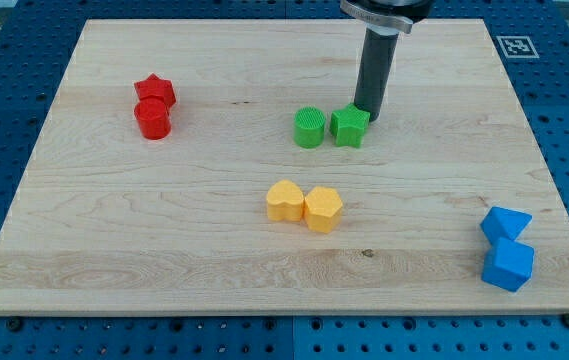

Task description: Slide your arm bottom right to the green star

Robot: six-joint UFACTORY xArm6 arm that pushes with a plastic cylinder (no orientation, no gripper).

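Note:
The green star (pixel 349 126) lies on the wooden board (pixel 164 220) a little right of centre, near the view's top. A green cylinder (pixel 309 128) sits just off its left side. My dark rod comes down from the view's top, and my tip (pixel 368 114) stands at the star's upper right edge, touching or nearly touching it.
A red star (pixel 154 91) and a red cylinder (pixel 152 120) sit together at the view's left. A yellow heart (pixel 284 201) and a yellow hexagon (pixel 323 209) lie below the centre. Two blue blocks (pixel 507 250) sit at the bottom right edge.

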